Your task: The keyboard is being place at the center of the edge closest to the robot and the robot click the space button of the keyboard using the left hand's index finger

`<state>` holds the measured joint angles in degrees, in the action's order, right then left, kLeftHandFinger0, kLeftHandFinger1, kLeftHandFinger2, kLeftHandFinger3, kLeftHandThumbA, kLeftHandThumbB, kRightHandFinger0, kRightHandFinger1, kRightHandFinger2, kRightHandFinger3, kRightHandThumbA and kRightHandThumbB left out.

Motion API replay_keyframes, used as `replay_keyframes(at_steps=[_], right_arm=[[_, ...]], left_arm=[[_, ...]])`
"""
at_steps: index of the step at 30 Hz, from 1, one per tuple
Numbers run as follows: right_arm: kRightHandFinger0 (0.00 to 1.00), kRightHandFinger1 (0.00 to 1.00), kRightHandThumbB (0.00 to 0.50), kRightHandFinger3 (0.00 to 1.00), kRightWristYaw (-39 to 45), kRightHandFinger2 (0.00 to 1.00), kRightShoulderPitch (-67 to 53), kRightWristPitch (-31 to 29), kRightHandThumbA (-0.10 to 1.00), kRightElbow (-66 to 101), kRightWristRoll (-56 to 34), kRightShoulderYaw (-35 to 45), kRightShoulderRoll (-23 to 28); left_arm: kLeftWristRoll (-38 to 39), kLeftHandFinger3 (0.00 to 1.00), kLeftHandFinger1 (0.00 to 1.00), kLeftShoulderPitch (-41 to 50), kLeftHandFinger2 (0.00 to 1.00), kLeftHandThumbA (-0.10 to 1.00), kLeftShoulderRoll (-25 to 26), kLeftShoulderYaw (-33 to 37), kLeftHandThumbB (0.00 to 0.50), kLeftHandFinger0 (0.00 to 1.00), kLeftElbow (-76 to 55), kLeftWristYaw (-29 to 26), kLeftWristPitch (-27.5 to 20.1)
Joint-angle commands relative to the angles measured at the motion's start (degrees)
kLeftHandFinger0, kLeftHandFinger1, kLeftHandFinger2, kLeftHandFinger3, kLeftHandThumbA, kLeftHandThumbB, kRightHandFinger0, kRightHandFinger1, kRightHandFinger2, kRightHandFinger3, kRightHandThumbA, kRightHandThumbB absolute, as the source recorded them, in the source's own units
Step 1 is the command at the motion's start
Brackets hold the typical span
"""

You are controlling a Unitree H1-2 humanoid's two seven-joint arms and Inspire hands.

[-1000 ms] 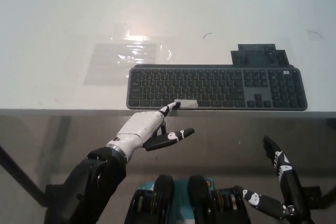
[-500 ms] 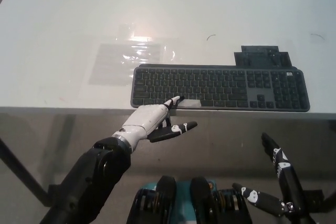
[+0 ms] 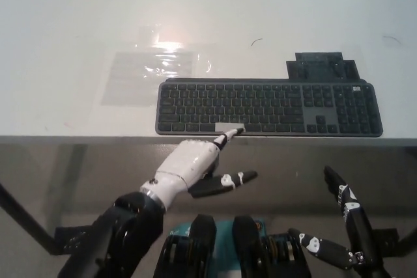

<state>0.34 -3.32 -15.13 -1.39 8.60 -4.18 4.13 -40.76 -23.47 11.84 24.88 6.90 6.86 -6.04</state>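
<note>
You had the keyboard flat on the white table, hard against the edge nearest the robot. Its long axis ran side to side along that edge, and its body sat somewhat toward the robot's right of the picture's middle. The space bar, marked by a pale strip, lay in the front row toward the keyboard's left half.

That key lay just ahead of the left hand, a touch forward and to the right of the knuckles. The index finger ran diagonally toward it. Its tip was at the keyboard's front lip, at or on the near edge of the pale strip, though you could not tell from this view whether it was pressing.

The left hand gripped nothing. The index finger was stretched out, the thumb was splayed to the side in front of the table edge, and the other fingers were hidden. The wrist sat higher than the tabletop, and the finger reached toward the key from in front.

The right hand rested low at the right, well apart from the keyboard, with its fingers spread and empty. The left was plainly the nearer hand.
</note>
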Motion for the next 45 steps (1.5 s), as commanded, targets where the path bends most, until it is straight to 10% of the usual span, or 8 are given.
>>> replay_keyframes(at_steps=[1, 8, 13, 15, 16, 17, 19, 45], right_arm=[[1.0, 1.0, 0.376, 1.0, -0.05, 1.0, 0.48, -2.1, 1.0, 1.51, 0.04, -0.04, 0.16], [1.0, 1.0, 0.354, 1.0, 0.04, 1.0, 0.38, -2.36, 1.0, 1.21, -0.09, -0.11, 0.18], [1.0, 1.0, 0.359, 1.0, 0.11, 1.0, 0.32, -2.39, 1.0, 1.07, -0.17, -0.29, -0.04], [1.0, 1.0, 0.36, 1.0, 0.09, 1.0, 0.46, -2.59, 1.0, 0.74, -0.21, -0.24, 0.03], [1.0, 1.0, 0.359, 1.0, 0.24, 1.0, 0.28, -2.49, 1.0, 0.9, -0.55, -0.24, 0.0], [1.0, 1.0, 0.358, 1.0, 0.24, 1.0, 0.16, -2.6, 1.0, 0.9, -0.56, -0.26, 0.0], [1.0, 1.0, 0.364, 1.0, 0.15, 1.0, 0.28, -3.07, 1.0, 0.55, -0.6, -0.22, 0.01], [1.0, 1.0, 0.463, 1.0, 0.45, 1.0, 0.17, -10.77, 1.0, -2.23, -3.76, -0.55, -0.29]], left_arm=[[7.38, 1.0, 0.0, 4.48, 0.0, 1.0, 1.79, -2.21, 0.419, 0.0, -31.64, 6.65, 2.87], [17.24, 1.0, 0.0, 8.74, 0.11, 1.0, 2.78, -6.94, 0.477, 0.0, -46.96, 3.62, 3.2], [21.63, 1.0, 0.01, 15.33, 0.08, 1.0, 5.15, -8.61, 0.397, 0.01, -47.08, 0.84, -1.4], [24.74, 1.0, 0.17, 17.22, 0.26, 1.0, 6.58, -8.86, 0.357, 0.24, -45.63, 0.81, -3.79], [26.49, 1.0, 0.68, 19.97, 0.75, 1.0, 7.67, -9.13, 0.353, 0.95, -44.49, 0.7, -5.23], [27.3, 1.0, 0.7, 20.66, 0.77, 1.0, 7.82, -9.25, 0.352, 1.0, -44.37, 0.92, -5.16], [28.57, 1.0, 1.0, 24.13, 1.0, 1.0, 8.9, -10.16, 0.353, 1.0, -43.08, 1.49, -4.85], [31.7, 1.0, 1.0, 32.99, 1.0, 1.0, 5.4, -17.29, 0.346, 1.0, -15.35, 0.84, -11.95]])
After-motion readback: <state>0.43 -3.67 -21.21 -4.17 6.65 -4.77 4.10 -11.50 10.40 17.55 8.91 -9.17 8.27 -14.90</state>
